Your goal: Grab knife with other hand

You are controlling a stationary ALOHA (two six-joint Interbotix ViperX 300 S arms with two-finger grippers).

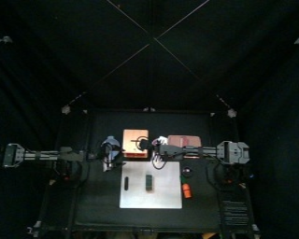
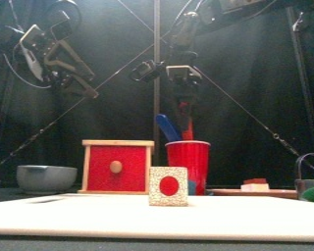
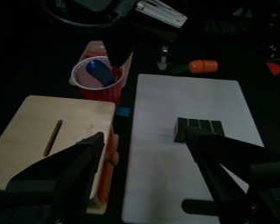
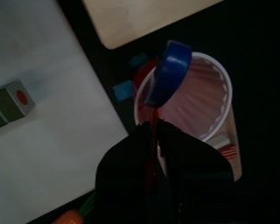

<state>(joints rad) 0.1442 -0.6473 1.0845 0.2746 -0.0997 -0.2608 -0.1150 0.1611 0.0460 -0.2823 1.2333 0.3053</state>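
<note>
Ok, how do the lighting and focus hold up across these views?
Top view: dim, only the white mat bright. Front view: backlit, red cup clear. Left wrist view: dark, its jaws shadowed. Right wrist view: the blue handle soft, jaws a dark blur.

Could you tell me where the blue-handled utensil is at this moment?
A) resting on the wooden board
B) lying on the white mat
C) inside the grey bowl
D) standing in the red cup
D: the blue-handled utensil stands in the red cup, its handle rising above the rim.
</note>
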